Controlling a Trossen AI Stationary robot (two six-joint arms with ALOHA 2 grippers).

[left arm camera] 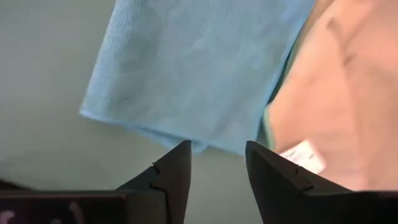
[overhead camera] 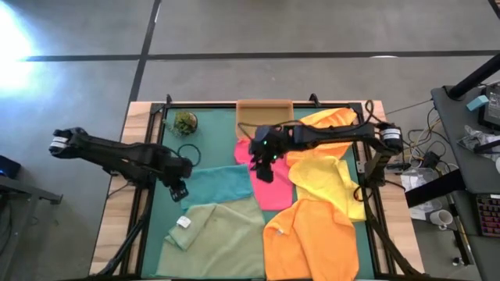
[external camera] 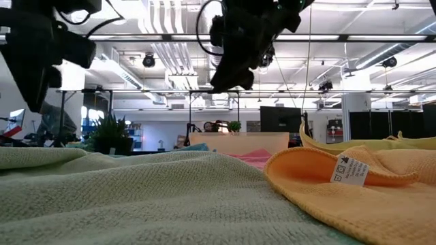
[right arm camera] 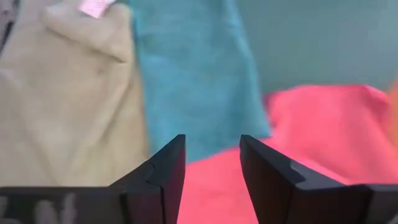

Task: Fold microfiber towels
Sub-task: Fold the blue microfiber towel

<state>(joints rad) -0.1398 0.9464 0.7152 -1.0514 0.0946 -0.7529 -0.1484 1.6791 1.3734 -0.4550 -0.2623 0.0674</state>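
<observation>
Both wrist views alone: left hand (left arm camera: 217,163) and right hand (right arm camera: 212,155) parted, empty, left at teal towel (overhead camera: 222,186) edge, right above pink towel.

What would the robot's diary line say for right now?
left gripper: open, empty, at teal towel edge | right gripper: open, empty, above pink towel

Nothing can be read; the care tag (external camera: 347,170) on the orange towel (external camera: 354,197) shows only tiny, illegible symbols.
</observation>
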